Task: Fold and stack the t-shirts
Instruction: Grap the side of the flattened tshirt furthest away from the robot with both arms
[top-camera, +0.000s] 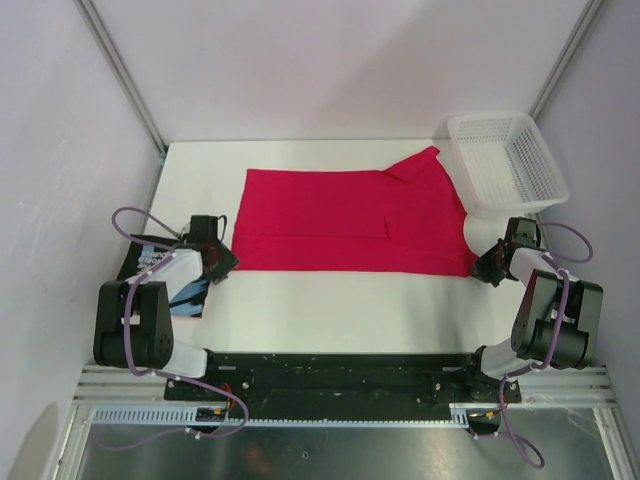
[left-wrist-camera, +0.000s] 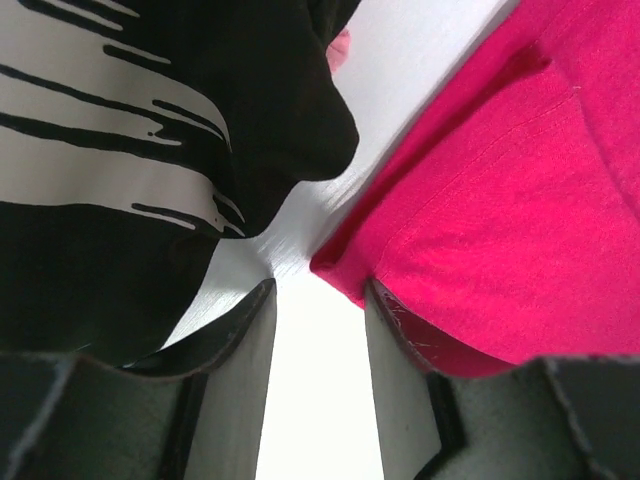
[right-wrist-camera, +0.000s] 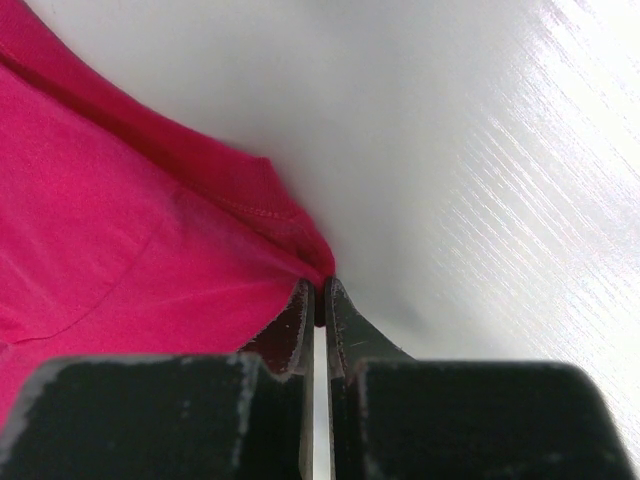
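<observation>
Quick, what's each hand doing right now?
Left hand: open, holding nothing, at a corner of the pink shirt.
Right hand: closed on a corner of the pink shirt.

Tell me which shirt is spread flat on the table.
The crimson-pink shirt, laid open in the middle; the black printed shirt is folded at the left edge.

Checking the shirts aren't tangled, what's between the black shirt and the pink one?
Only a bare strip of white table, shown in the left wrist view, separates the black shirt from the pink shirt.
</observation>
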